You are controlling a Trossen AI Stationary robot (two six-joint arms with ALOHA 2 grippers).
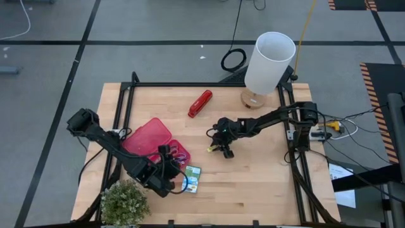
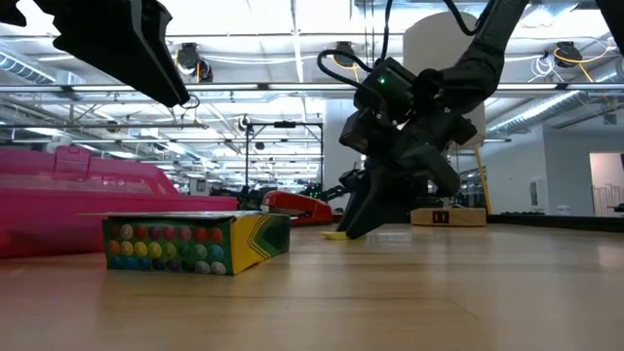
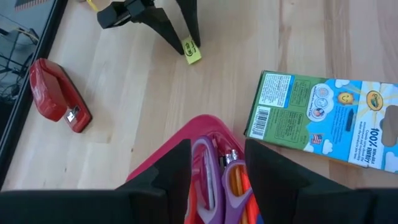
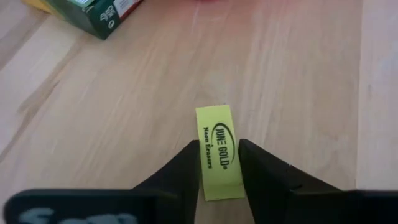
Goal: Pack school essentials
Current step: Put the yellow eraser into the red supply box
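Note:
A yellow eraser (image 4: 217, 152) lies at mid table, and my right gripper (image 1: 223, 151) is closing on it. The translucent pink case (image 1: 149, 136) lies open at the near left, holding purple-handled scissors (image 3: 231, 180) and orange pens (image 3: 239, 186). My left gripper (image 3: 217, 165) hovers open above the case's right end and touches nothing. The green-yellow crayon box (image 1: 192, 179) lies flat on the table just right of the case. My right gripper has the eraser's two long sides (image 4: 205, 174) between its two fingers, near one end. The fingers (image 3: 180, 31) slant down from the table's right side and lie along the eraser. The eraser's far end (image 2: 336, 235) is at table level; it is not lifted.
A red stapler (image 1: 200, 103) lies at the far middle. A white lamp (image 1: 269, 63) stands at the far right, a small potted plant (image 1: 124, 202) at the near left corner. Bare wood stretches along the near right (image 1: 253, 190).

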